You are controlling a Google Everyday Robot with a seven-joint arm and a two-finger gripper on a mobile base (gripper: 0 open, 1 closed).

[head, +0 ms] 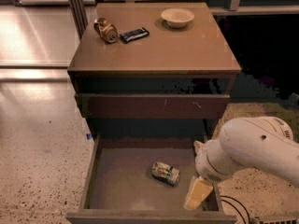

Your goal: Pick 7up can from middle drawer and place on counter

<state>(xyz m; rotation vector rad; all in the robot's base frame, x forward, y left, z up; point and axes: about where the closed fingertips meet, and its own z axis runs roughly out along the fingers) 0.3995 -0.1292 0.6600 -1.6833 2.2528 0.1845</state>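
Warm, dim indoor light; glare streaks the polished floor at upper left. Deep shadow swallows the right background. The gripper shows pale at the middle drawer's right front corner.

Counter: bowl, can (gripper at drawer)
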